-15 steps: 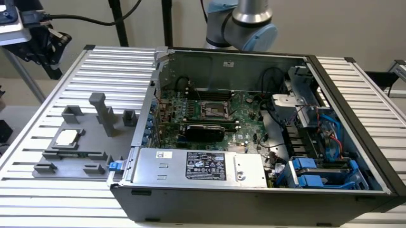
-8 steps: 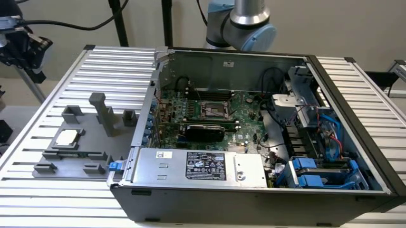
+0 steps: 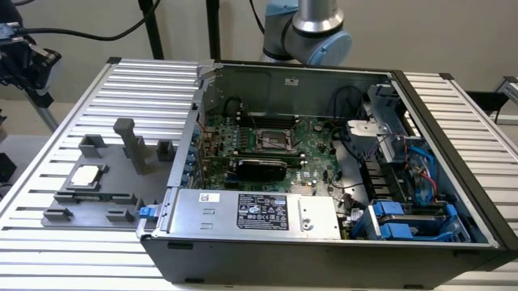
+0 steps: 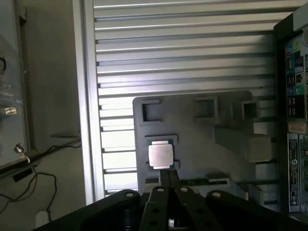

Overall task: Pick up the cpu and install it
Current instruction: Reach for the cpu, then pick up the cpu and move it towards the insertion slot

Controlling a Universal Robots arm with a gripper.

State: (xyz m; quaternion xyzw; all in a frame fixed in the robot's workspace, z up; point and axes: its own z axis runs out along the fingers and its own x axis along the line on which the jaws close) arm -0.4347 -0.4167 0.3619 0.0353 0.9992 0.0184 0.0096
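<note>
Cpu (image 3: 85, 176) (image 4: 160, 155): lies flat, silver lid up, in a shallow square seat of the grey fixture plate (image 3: 130, 191) at the exterior view's left, outside the computer case (image 3: 324, 267). Not lifted, nothing on top of it. On the same plate are several other small recesses and blocks, plus a tall grey post (image 3: 128, 142) standing upright near the cpu. The plate rests on the slatted aluminium table (image 3: 154, 79), just beside the case's side wall. Gripper (image 4: 166, 177): in the wrist view the two black fingers are clenched together with nothing between them; their tips appear close to one edge of the cpu, but height above it cannot be told. Case: lid off, motherboard exposed, with the processor socket (image 3: 275, 140) unoccupied near the board's middle. A silver power supply (image 3: 210, 215) with a black label sits along the near wall, and blue drive brackets (image 3: 404, 224) are at the exterior view's right. The arm (image 3: 312, 30) rises behind the case's far wall.
</note>
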